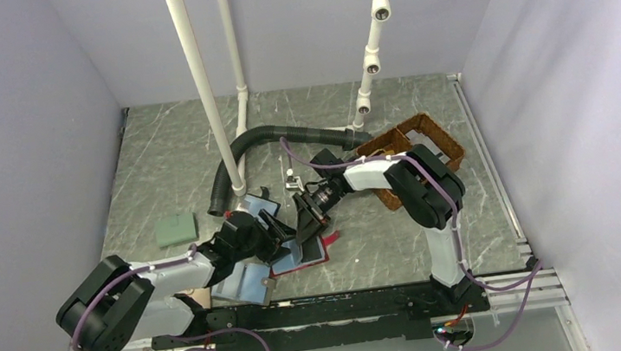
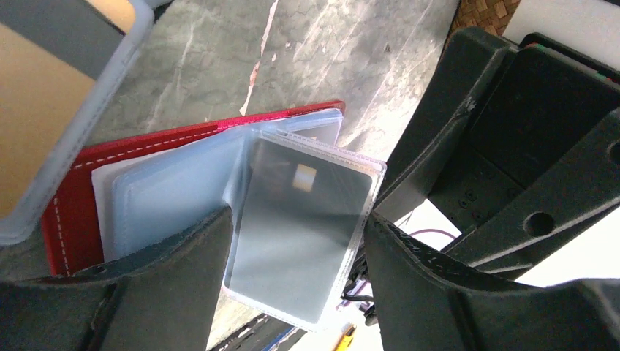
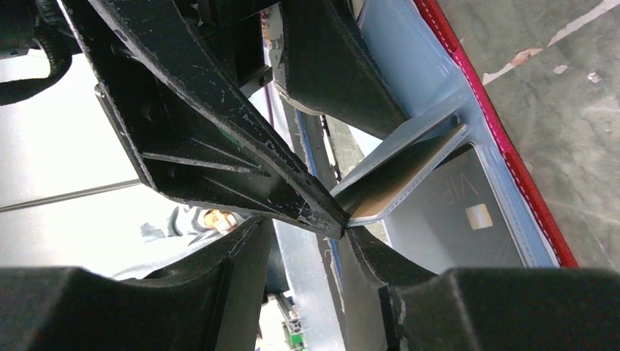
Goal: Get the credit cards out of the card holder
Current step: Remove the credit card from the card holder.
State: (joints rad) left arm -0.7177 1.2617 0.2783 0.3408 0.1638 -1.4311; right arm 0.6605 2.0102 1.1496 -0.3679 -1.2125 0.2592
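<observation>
Lying open, one card holder (image 2: 69, 197) — one card (image 2: 300, 227)

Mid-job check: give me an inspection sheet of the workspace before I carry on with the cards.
Surface: grey marbled table, scuffed; no spills seen.
Job's things: red card holder lies open; a clear sleeve with a grey card stands raised; another card lies flat inside its sleeve.
Clutter: grey-blue wallet, green pad, wicker basket.
Grippers: left gripper open, fingers flanking the raised sleeve; right gripper at that sleeve's edge, grip unclear.
Cables: purple cables run along both arms; no snag seen.
Surroundings: black hose, white pipes, plain walls.
</observation>
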